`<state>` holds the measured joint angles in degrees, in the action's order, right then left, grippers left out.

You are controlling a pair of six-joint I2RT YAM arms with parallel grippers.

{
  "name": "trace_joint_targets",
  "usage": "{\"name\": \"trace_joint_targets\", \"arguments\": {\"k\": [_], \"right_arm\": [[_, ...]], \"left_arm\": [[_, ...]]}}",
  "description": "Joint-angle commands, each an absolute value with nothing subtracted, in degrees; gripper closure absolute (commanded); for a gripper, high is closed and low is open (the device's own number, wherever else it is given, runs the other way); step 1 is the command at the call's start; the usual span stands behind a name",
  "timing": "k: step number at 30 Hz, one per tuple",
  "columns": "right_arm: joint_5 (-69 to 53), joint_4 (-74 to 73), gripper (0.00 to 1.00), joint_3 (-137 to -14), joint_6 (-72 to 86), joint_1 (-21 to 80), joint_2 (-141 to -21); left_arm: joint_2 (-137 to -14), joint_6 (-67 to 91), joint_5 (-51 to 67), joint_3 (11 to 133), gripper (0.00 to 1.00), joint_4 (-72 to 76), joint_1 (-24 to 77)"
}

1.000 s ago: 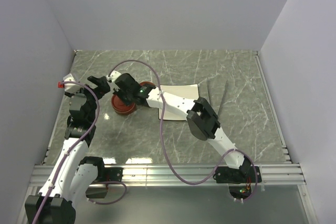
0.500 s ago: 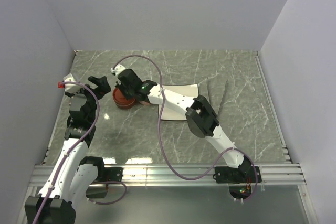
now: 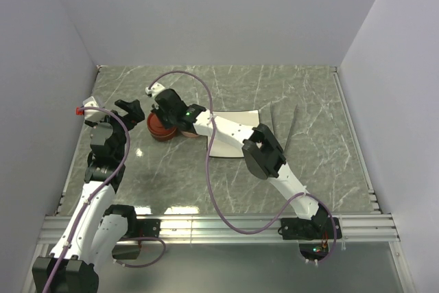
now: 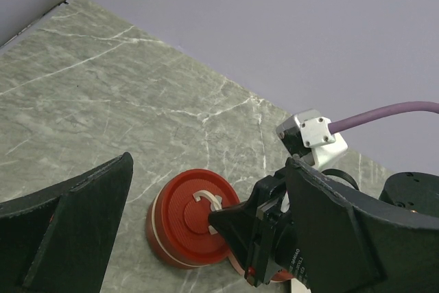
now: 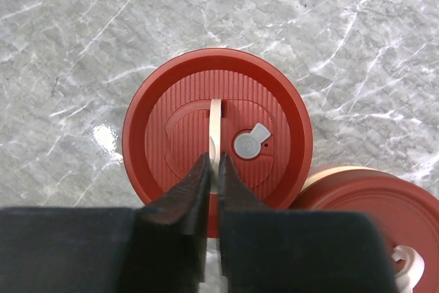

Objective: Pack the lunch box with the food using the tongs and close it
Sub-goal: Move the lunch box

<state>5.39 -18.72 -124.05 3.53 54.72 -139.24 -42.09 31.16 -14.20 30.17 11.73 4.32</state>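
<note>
A round red lunch box (image 5: pixel 217 135) with a ribbed lid stands on the marble table at the far left (image 3: pixel 162 130). My right gripper (image 5: pixel 213 159) is shut on the lid's thin white handle (image 5: pixel 215 118), reaching across from the right (image 3: pixel 163 123). The left wrist view shows the same pinch on the lid (image 4: pixel 180 221). My left gripper (image 3: pixel 130 109) hangs open just left of the box, its jaws wide and holding nothing (image 4: pixel 206 238). Thin grey tongs (image 3: pixel 291 128) seem to lie right of the white plate (image 3: pixel 236 120). No food shows.
A second red lidded container (image 5: pixel 384 217) sits close beside the first, under my right wrist (image 4: pixel 274 276). The side wall and the table's left edge (image 3: pixel 89 94) are near my left gripper. A purple cable (image 3: pixel 185 77) loops over the right arm.
My right gripper, shut on the handle, moved away from the arm bases, and the red box moved with it. Over the last half second it hardly shifts. The left arm is still.
</note>
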Motion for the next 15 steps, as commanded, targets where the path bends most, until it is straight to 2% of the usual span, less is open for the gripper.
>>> {"name": "trace_joint_targets", "arguments": {"k": [1, 3, 4, 6, 8, 10, 15], "right_arm": [[4.2, -16.7, 0.85, -123.0, 3.0, 53.8, -137.6], [3.0, -16.4, 0.78, -122.5, 2.7, 53.8, -137.1], [2.8, -15.8, 0.71, -122.2, 2.6, 53.8, -136.8], [2.5, -14.8, 0.65, -120.0, 2.6, 53.8, -135.4], [2.7, -12.8, 0.48, -117.7, 2.5, 53.8, -133.6], [3.3, -11.7, 0.38, -116.8, 2.5, 53.7, -132.0], [2.4, -6.3, 0.34, -110.2, 2.2, 53.7, -127.2]], "left_arm": [[-41.3, 31.6, -13.4, 29.9, 0.01, 13.5, 4.4], [-41.3, 31.7, -13.4, 29.9, 0.0, 13.5, 4.4], [-41.3, 31.7, -13.4, 29.9, 0.0, 13.4, 4.4], [-41.4, 31.7, -13.6, 29.9, 0.01, 13.5, 4.4], [-41.4, 31.7, -13.7, 29.8, 0.01, 13.7, 4.4], [-41.3, 31.6, -13.8, 29.8, 0.01, 13.7, 4.4], [-41.0, 31.6, -14.3, 29.6, 0.01, 13.7, 4.4]]}}
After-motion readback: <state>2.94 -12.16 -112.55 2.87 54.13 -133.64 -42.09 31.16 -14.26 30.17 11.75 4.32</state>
